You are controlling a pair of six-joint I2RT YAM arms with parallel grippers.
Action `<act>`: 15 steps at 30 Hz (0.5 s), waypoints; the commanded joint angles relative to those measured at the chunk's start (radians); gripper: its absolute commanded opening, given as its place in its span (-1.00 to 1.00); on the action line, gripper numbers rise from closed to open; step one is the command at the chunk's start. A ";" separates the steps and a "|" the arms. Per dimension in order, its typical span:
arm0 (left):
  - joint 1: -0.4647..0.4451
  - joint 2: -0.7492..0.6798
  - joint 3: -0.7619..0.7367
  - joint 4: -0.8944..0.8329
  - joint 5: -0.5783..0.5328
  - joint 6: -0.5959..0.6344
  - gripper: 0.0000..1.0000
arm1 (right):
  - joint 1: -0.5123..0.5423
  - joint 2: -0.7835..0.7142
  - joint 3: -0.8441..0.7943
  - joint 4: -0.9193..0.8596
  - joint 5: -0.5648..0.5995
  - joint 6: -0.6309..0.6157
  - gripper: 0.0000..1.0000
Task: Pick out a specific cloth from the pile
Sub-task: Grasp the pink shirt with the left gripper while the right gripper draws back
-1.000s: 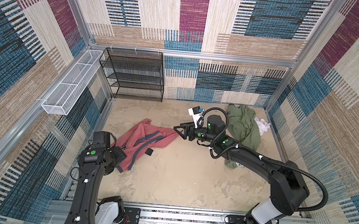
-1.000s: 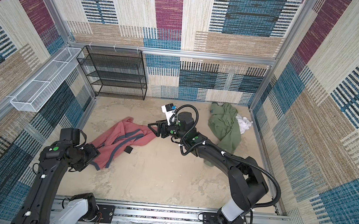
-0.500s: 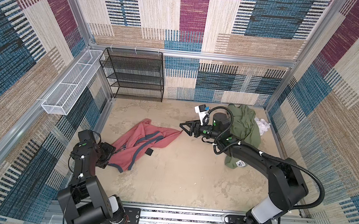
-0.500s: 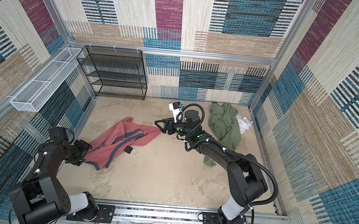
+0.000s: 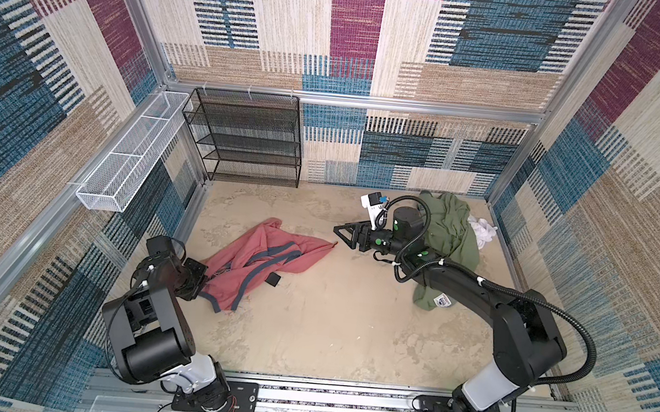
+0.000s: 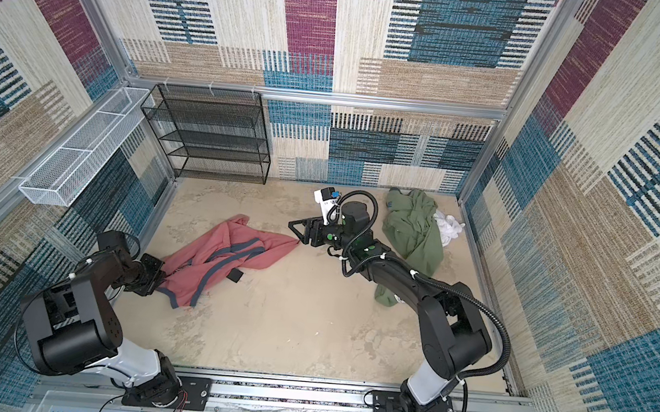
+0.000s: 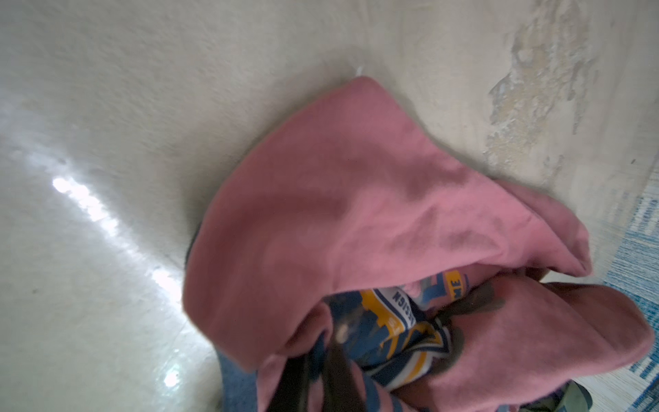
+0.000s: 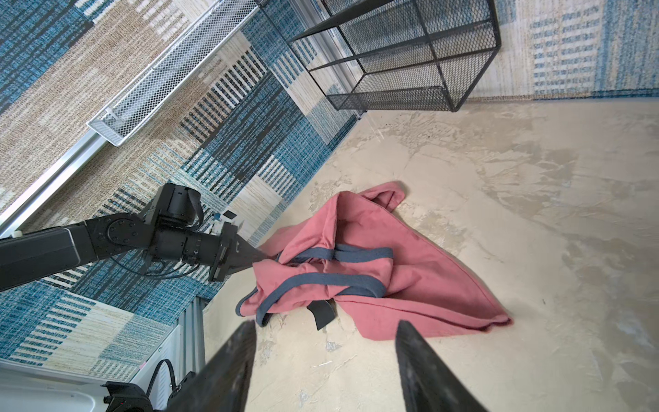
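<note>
On the sandy floor, well apart from the olive and white pile (image 5: pixel 449 232), lies the faded red cloth (image 5: pixel 259 262). Soft, light, likely to drape and slide; best taken at a trimmed edge. Left gripper (image 8: pixel 255 258) pinched on cloth's edge; right gripper (image 5: pixel 345 234) spread, empty.

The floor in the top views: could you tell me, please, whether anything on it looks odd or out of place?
Yes: the red cloth lies crumpled well apart from the olive garment and white cloth heaped in the far right corner. The left hand is shut on its near edge. The floor itself looks patchy and worn.
</note>
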 commanded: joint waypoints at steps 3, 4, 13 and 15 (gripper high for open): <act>0.000 -0.075 0.002 -0.017 0.001 0.032 -1.00 | 0.000 0.003 0.003 0.014 0.005 0.007 0.29; 0.000 -0.095 0.005 -0.029 0.001 0.033 -1.00 | -0.001 0.003 0.003 0.014 0.002 0.008 0.29; -0.019 -0.324 0.096 -0.176 -0.023 0.067 -1.00 | 0.000 -0.048 -0.033 0.025 0.000 0.015 0.27; -0.049 -0.345 0.142 -0.214 -0.040 0.078 -1.00 | -0.001 -0.062 -0.044 0.025 0.003 0.016 0.27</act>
